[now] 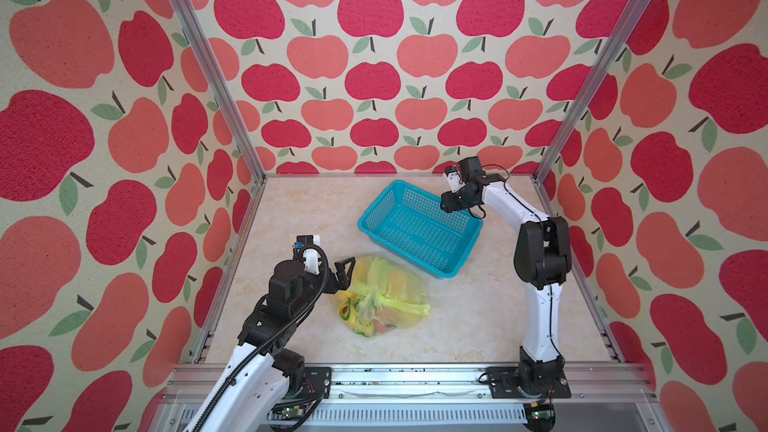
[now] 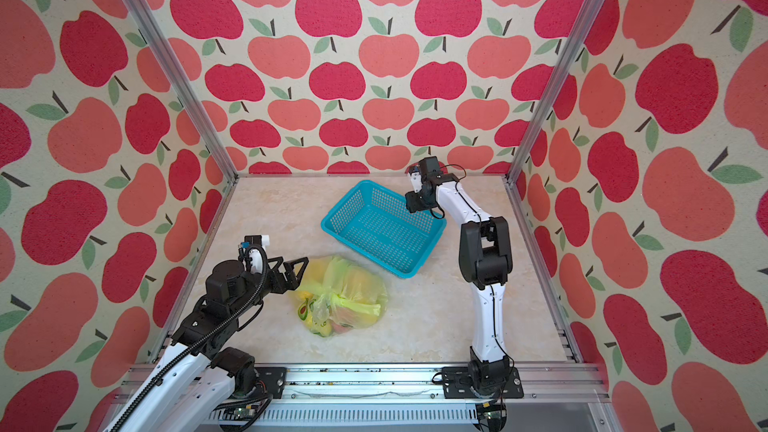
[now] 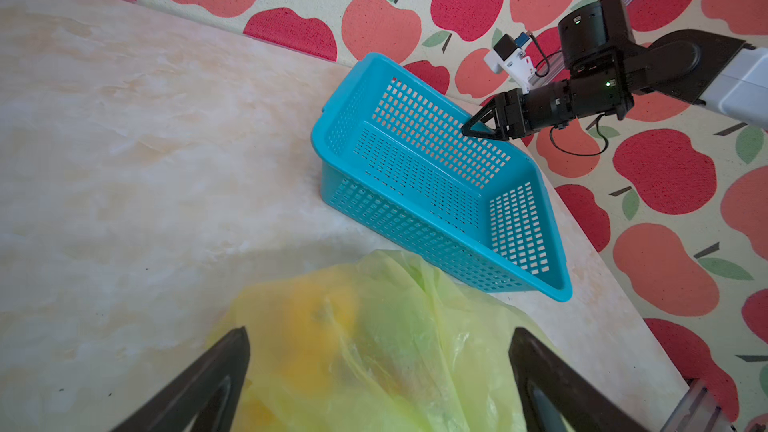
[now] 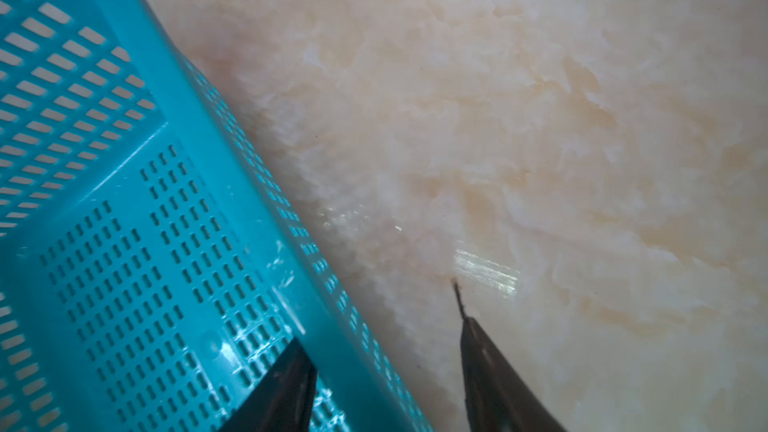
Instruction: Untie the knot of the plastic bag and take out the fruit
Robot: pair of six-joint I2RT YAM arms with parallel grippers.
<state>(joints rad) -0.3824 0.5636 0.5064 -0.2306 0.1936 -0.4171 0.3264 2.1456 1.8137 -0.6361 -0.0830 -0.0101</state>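
Apple-print walls close round the marbled desk [image 1: 299, 209]. As far as I can see, none of the job is done. The plastic bag [image 1: 386, 297] lies near the desk's front edge, left of middle, with its knot [image 1: 375, 290] tied and the fruit [image 3: 316, 326] inside. My left gripper [image 1: 347, 273] hovers just beside the bag's back left side, jaws spread wide and clear of the knot. My right gripper [image 3: 468, 131] straddles the rim of the basket [image 3: 415, 230] toward the desk's back right corner, jaws apart and not pinching. Untying and unloading are both left.
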